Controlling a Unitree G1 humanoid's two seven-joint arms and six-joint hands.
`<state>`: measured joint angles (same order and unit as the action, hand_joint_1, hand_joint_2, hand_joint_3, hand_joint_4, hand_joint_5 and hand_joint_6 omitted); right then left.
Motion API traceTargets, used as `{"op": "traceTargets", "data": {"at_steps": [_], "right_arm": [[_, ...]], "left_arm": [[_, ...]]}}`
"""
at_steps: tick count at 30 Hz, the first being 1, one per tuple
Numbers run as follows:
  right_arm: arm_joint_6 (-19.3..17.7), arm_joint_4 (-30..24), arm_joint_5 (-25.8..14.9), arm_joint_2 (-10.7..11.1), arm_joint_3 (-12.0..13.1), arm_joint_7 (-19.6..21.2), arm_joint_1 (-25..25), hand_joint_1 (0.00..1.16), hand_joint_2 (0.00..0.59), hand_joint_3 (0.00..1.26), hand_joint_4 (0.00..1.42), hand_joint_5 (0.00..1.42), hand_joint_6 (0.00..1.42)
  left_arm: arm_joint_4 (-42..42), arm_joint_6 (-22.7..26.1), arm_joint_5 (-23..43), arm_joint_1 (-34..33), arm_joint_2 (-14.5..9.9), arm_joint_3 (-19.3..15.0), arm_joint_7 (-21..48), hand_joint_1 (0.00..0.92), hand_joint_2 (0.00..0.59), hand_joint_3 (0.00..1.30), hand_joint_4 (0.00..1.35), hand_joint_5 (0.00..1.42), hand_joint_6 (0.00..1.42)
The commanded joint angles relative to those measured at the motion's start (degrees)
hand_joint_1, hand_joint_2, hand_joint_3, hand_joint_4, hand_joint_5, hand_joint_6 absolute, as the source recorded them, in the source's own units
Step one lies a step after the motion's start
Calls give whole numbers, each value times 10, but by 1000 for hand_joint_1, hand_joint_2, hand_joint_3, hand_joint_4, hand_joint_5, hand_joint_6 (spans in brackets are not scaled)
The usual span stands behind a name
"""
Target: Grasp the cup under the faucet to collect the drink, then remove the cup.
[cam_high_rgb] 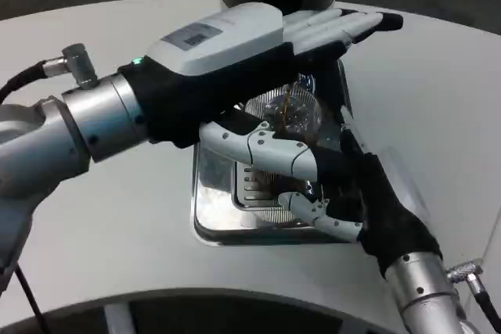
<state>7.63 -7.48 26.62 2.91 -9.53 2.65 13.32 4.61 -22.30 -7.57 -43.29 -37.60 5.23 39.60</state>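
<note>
**Cup's getting filled**

Right hand (313, 174) is open beside the clear cup (296, 107), which sits over the metal drip tray (213, 217) with a brown stream running in. Left hand (258, 44) reaches flat above the tray, fingers extended; can't tell whether it's pressing anything.

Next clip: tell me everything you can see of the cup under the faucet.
The cup looks like clear plastic or glass, mostly hidden. It stands over the metal drip tray, seemingly upright. A thin brown stream falls into it, with a little drink showing inside. The right hand reaches toward it from the near side, fingers still open; the left hand reaches across above it, covering its top.
</note>
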Motion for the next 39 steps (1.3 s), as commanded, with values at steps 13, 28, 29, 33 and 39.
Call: {"op": "traceTargets", "data": {"at_steps": [13, 28, 29, 33, 39], "right_arm": [[-60, 87, -29, -17, -8, 44, 43, 710, 199, 0, 0, 0, 0], [-67, 154, -37, -29, -3, 66, 94, 717, 197, 0, 0, 0, 0], [-67, 157, -38, -29, -4, 67, 96, 718, 196, 0, 0, 0, 0], [-69, 170, -41, -30, -6, 70, 105, 721, 193, 0, 0, 0, 0], [-74, 185, -42, -33, -10, 75, 114, 724, 192, 0, 0, 0, 0]], "left_arm": [[-11, -2, -4, 12, -15, 5, 8, 0, 82, 0, 0, 0, 0], [-12, -3, -1, 13, -20, 1, 8, 0, 82, 0, 0, 0, 0], [-13, -3, -1, 13, -20, 1, 8, 0, 82, 0, 0, 0, 0], [-13, -2, -1, 15, -22, -1, 8, 0, 82, 0, 0, 0, 0], [-13, -1, 2, 19, -25, -9, 5, 0, 82, 0, 0, 0, 0]]}}
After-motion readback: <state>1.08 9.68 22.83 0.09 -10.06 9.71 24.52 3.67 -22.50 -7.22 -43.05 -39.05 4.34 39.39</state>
